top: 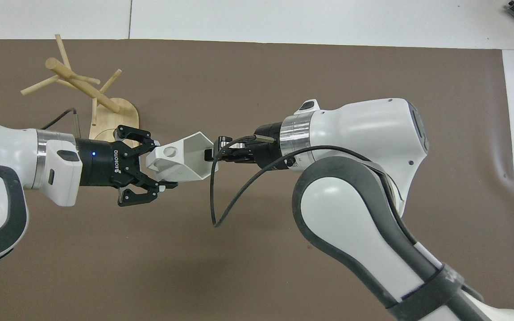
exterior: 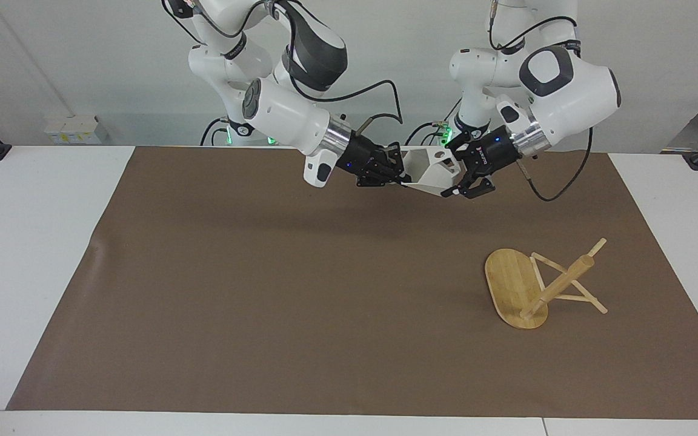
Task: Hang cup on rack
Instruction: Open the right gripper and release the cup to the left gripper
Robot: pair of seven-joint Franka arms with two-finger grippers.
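Handover stage of the cup-hanging task, entered in order from the robots' end of the counter outward

Item, right end effector (exterior: 398, 171): raised over the brown mat (exterior: 276, 290) at the robots' end; fingers are closed on the rim wall of the cup (exterior: 431, 171), one inside the mouth and one outside, as seen in the overhead view.

Item, cup: white, faceted, held in the air between the two arms, lying on its side with the mouth toward the right arm and the pierced handle (top: 164, 155) toward the left arm. It is not resting on the counter.

Item, left end effector (exterior: 459, 181): raised at the cup's handle end; fingertips are drawn in against the cup's base and handle block, so the cup is judged to be gripped by both arms at once.

Item, rack (exterior: 543, 284): bamboo, standing upright on its base toward the left arm's end of the counter, farther from the robots than the cup and well apart from it. The oval base (exterior: 509, 284) lies flat on the mat and the post and pegs rise above it.

Step in hand: transfer of the cup from right arm to left is judged nearly complete.

Next move required: release by the right end effector and withdrawal clear of the rim. The rack already stands upright for a peg to be threaded through the handle hole
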